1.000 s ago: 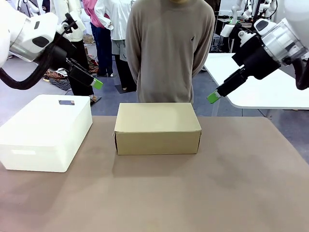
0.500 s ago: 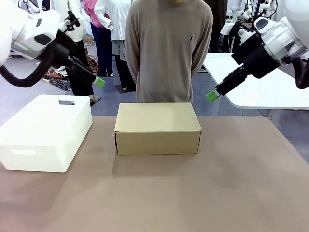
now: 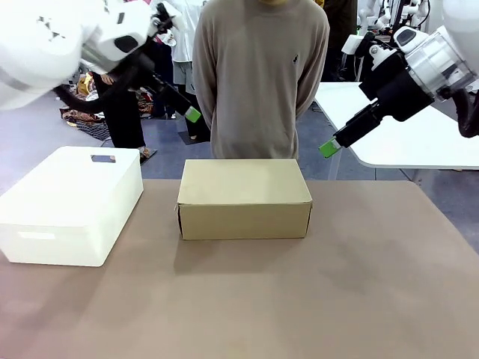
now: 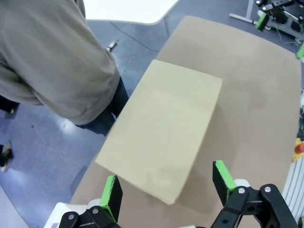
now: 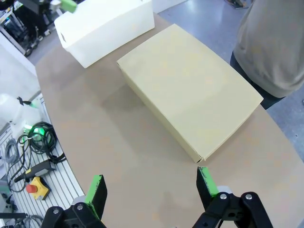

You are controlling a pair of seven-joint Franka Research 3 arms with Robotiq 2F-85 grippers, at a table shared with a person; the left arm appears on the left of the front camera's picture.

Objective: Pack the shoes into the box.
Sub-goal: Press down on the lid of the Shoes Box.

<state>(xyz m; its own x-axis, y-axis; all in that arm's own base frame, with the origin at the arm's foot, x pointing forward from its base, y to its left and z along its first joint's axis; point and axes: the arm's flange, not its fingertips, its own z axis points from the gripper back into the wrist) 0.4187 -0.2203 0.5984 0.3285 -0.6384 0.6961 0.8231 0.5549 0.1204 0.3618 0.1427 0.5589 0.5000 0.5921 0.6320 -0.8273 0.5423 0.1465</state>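
Your left claw [image 4: 166, 190] and right claw [image 5: 151, 187] both hang spread wide and empty, high above the counter [image 3: 299, 299]; the box [image 3: 244, 198] sits closed mid-counter, just in front of the person [image 3: 262, 75], white box [image 3: 71, 202] to its left

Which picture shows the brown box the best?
The right wrist view shows the box best: its whole closed lid and a side wall, seen from above. The left wrist view also shows the full lid, more tilted. The front view gives mainly the near wall and a flattened lid.
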